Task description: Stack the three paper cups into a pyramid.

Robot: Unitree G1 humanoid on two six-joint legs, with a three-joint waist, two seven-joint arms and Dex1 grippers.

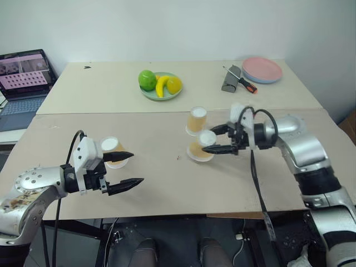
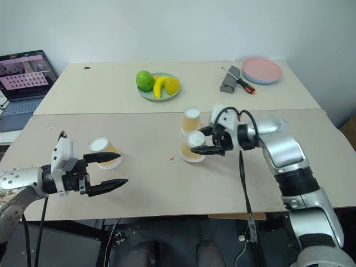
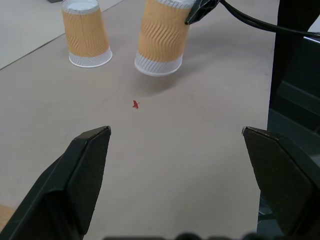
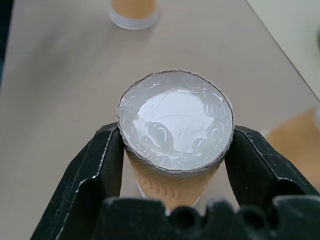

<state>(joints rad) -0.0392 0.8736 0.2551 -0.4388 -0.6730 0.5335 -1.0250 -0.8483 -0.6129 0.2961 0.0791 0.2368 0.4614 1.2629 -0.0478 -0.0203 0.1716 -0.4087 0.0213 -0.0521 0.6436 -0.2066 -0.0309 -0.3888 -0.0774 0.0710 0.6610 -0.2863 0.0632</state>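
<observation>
Three tan paper cups all stand upside down, white base up. My right gripper (image 1: 217, 139) is shut on one cup (image 1: 202, 147) near its base; in the left wrist view this cup (image 3: 160, 37) hangs slightly tilted just above the table. From the right wrist, a finger presses each side of the cup (image 4: 175, 120). A second cup (image 1: 197, 118) stands on the table just behind the held one. The third cup (image 1: 113, 151) stands at the left, right behind my left gripper (image 1: 137, 168), which is open and holds nothing.
Farther back lie a green plate (image 1: 146, 94) of fruit, a pink plate (image 1: 262, 69), a grey block (image 1: 230, 79) and a red-handled tool (image 1: 247, 86). A laptop (image 1: 22, 83) sits at the far left. A small red speck (image 3: 135, 104) marks the table.
</observation>
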